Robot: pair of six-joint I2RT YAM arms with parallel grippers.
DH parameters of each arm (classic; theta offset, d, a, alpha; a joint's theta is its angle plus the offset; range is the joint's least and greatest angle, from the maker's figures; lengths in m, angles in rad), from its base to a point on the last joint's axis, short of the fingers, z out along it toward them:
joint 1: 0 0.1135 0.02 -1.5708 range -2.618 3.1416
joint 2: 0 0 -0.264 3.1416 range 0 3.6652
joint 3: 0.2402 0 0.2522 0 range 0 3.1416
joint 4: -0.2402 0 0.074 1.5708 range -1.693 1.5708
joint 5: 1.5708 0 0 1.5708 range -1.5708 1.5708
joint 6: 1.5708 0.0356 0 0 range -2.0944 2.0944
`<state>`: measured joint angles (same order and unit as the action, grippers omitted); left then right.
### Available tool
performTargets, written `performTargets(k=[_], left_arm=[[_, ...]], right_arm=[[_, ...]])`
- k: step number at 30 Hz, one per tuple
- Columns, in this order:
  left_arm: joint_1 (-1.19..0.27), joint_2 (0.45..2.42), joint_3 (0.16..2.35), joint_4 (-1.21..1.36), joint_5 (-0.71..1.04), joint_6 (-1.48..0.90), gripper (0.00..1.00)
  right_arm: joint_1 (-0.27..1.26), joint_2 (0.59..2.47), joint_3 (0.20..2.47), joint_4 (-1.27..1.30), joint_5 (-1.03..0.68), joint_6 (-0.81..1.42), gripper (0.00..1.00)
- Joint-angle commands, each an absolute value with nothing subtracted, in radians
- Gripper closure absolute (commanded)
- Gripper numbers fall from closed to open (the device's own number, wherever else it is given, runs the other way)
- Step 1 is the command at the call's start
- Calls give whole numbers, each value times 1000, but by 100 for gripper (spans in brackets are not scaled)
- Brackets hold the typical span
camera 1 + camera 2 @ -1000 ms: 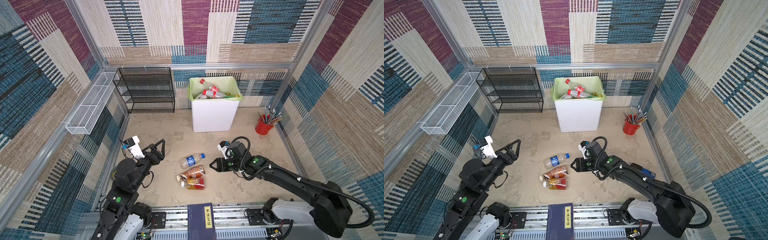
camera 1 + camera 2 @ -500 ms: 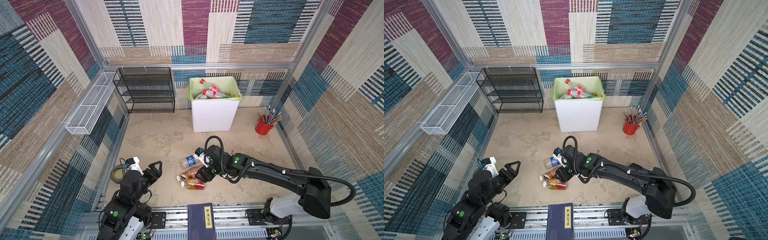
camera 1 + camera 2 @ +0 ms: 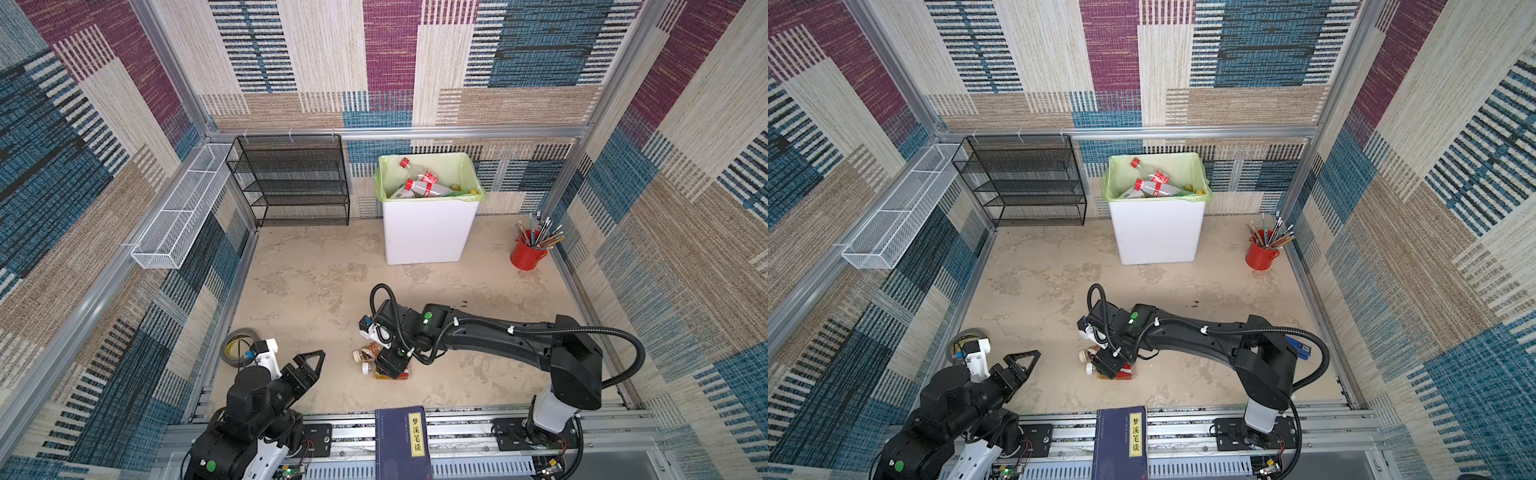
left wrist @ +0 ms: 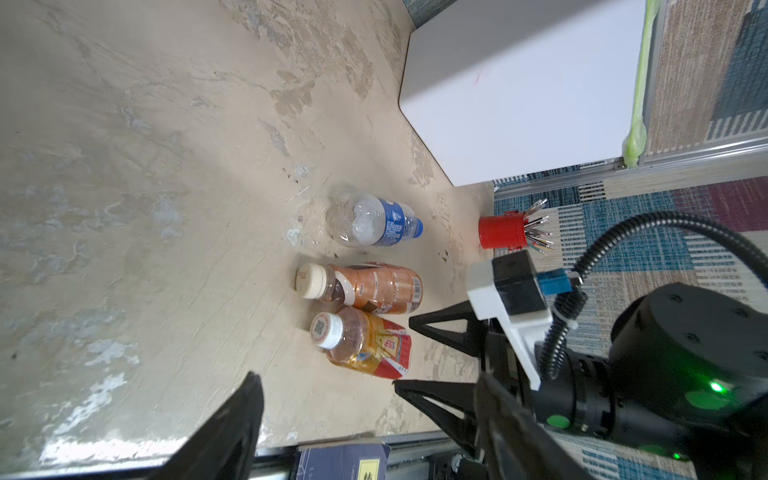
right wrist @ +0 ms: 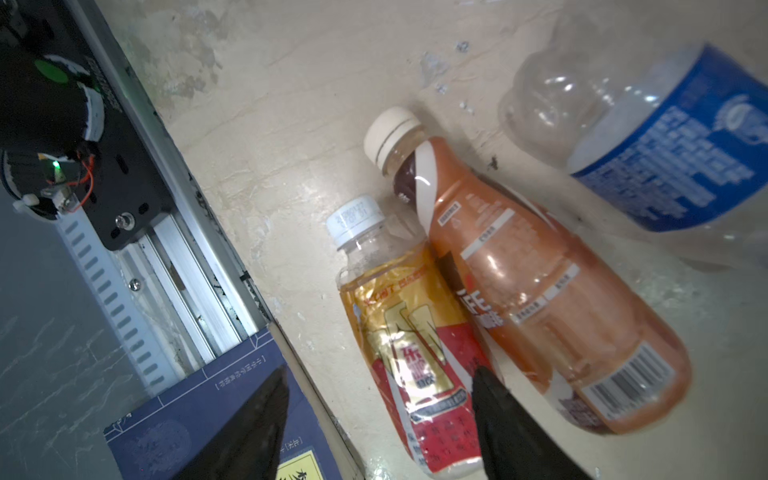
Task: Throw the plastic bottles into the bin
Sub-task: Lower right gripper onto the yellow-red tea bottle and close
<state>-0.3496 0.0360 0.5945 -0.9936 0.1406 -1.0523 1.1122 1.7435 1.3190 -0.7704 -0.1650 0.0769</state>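
Moved: right gripper [image 5: 378, 374] has swung down over the yellow-label bottle [image 5: 399, 316], jaws spread, holding nothing; left gripper [image 3: 308, 362] pulled back, also spread, empty.

Both top views look steeply down from high above the near rail [image 3: 465, 430], facing the far wall [image 3: 390, 62], and take in the whole floor [image 3: 316, 291]: rack [image 3: 291, 183], bin [image 3: 424, 237], cup [image 3: 524, 255], book [image 3: 405, 440]. They sit side by side, near twins, so everything shifts only slightly sideways between them. The left wrist camera rides low near the front, rolled on its side (the bin [image 4: 519, 91] appears tipped over), looking across the floor at three bottles [image 4: 374, 289] at middling range. The right wrist camera hangs close over the same bottles [image 5: 540, 299], which fill much of its frame, angled toward the rail. Both wrist views share the bottles and a corner of the book [image 5: 199, 415].
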Motion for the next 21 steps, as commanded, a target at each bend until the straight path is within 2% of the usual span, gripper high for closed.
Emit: performTargets(k=[1, 9, 21], left_arm=[[-349, 14, 596, -1052, 177, -1056, 19], [-349, 14, 607, -1039, 191, -1022, 19], [-350, 14, 618, -1043, 179, -1018, 19]], right_arm=[[1123, 1776, 1349, -803, -127, 63, 28], [1123, 1828, 1380, -839, -31, -4, 22], [1129, 1888, 1408, -853, -111, -18, 28]])
